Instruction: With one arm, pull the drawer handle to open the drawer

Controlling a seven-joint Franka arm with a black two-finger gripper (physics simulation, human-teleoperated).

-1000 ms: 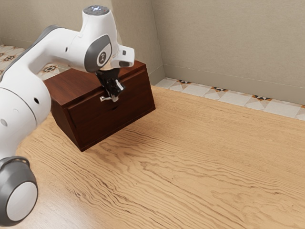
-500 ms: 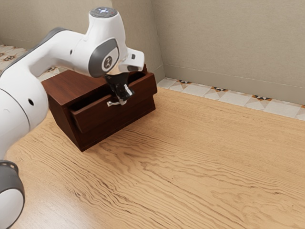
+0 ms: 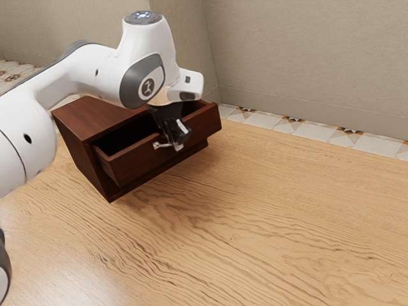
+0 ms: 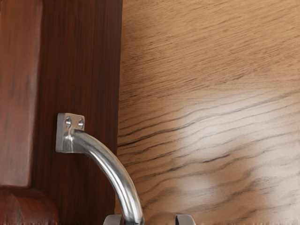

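Gripper (image 3: 171, 136) sits right on the metal drawer handle (image 4: 108, 165); can't tell if it's clamped or loose. Drawer (image 3: 143, 156) stands partway out of the dark wood cabinet (image 3: 80, 118), just behind the gripper.

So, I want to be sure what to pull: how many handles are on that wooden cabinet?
1: the metal handle on the front of the open drawer. The arm could hide another.
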